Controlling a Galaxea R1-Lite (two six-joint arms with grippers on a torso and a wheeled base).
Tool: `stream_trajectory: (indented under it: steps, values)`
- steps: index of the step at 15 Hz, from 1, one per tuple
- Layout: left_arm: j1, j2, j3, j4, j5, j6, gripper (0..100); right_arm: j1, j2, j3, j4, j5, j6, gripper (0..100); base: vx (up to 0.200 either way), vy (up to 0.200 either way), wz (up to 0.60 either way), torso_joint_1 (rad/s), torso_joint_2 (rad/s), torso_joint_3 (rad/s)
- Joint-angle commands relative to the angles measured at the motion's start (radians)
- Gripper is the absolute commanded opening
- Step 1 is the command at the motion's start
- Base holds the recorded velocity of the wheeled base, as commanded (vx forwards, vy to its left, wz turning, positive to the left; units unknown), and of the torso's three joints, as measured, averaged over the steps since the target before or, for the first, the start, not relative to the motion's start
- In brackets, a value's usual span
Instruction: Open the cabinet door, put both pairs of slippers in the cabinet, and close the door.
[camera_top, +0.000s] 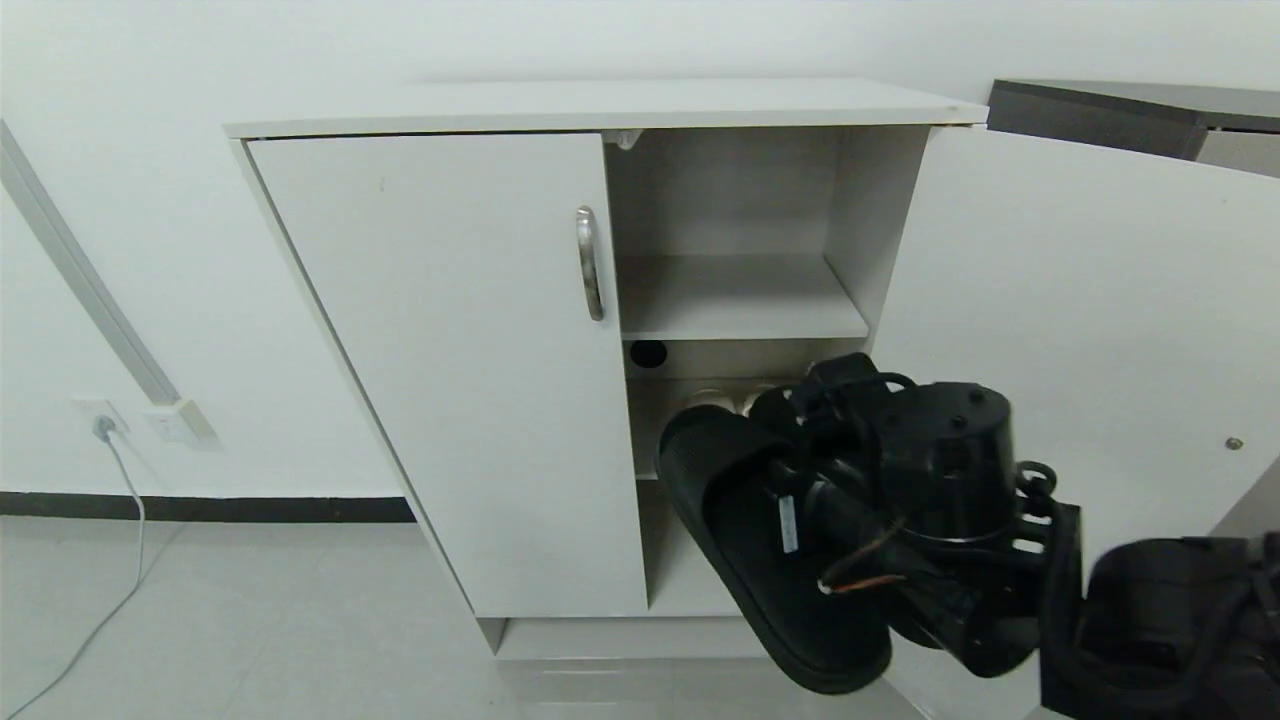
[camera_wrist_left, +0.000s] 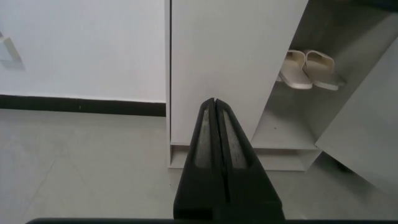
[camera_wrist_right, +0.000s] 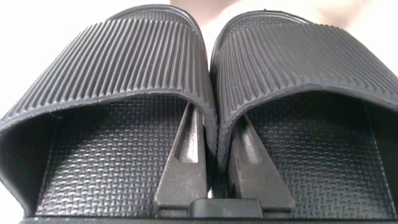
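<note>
The right claw (camera_wrist_right: 216, 134) has one finger inside each of the black slippers (camera_top: 760, 540) and pinches their two inner strap walls together, so the pair hangs in the air in front of the open right half of the cabinet (camera_top: 600, 105), near the level of the middle shelf. The left claw (camera_wrist_left: 215, 106) is pressed together with nothing in it, low and apart from the cabinet. The main risk, in my judgement, is the grip: only thin strap walls are held, and the material looks like soft, bendable foam or rubber, so the pair can swing or slide out if the arm moves fast. The heels hang lower than the claw, i.e. they can catch the front edge of a shelf on the way in. The pale slippers (camera_wrist_left: 309, 68) stand already on the middle shelf, so pushing there can knock them; the bottom shelf (camera_wrist_left: 283, 134) is prob. the safer place, but how deep it is I cannot tell. The right door (camera_top: 1080, 300) stands open just beside the arm, and a bump can swing it. Re. materials: black straps with fine ribs, footbeds with a small woven-like pattern, rounded toes; cabinet of smooth white flat panels; the left door (camera_top: 440, 370) is shut and has a curved metal handle (camera_top: 589, 262).
</note>
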Motion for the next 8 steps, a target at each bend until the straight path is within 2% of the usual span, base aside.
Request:
stream_trajectory:
  steps: [1,3,5,8]
  values:
    - [0.000,0.000,0.000,0.000,0.001,-0.001,0,0.050,0.146,-0.287,0.219,-0.170,0.106,0,0.000,0.000,0.00,0.000,0.00,0.000]
    - [0.000,0.000,0.000,-0.002,0.001,-0.001,0,0.056,0.140,-0.466,0.431,-0.236,0.139,0,0.000,0.000,0.00,0.000,0.00,0.000]
    - [0.000,0.000,0.000,-0.002,0.001,-0.001,0,0.044,0.149,-0.569,0.486,-0.281,0.132,0,0.000,0.000,0.00,0.000,0.00,0.000]
    - [0.000,0.000,0.000,0.000,0.001,-0.001,0,0.043,0.166,-0.589,0.484,-0.288,0.126,0,0.000,0.000,0.00,0.000,0.00,0.000]
